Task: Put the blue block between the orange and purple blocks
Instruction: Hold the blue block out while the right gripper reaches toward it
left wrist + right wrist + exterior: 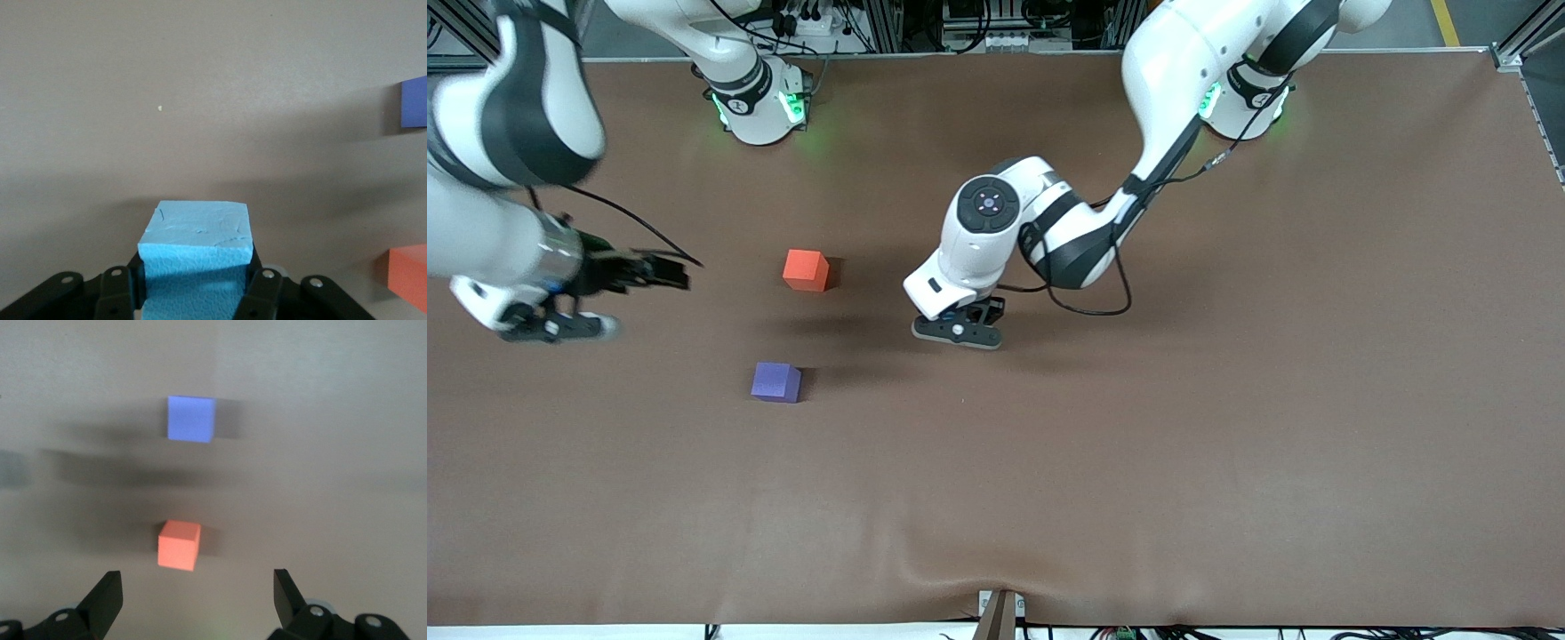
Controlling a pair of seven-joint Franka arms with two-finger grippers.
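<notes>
The brown table (1227, 427) is spanned by both arms. The left gripper (958, 330) is held above the table's middle, toward the left arm's end from the two resting cubes, and the blue block (197, 263) is clamped between its fingers (261, 293), which are pressed against the block's sides. The right gripper (197, 603) is held over the right arm's end of the table, its fingers spread wide with nothing between them. The orange block (806, 269) is seen resting on the table, and the purple block (776, 382) nearer to the front camera, well apart from it.
</notes>
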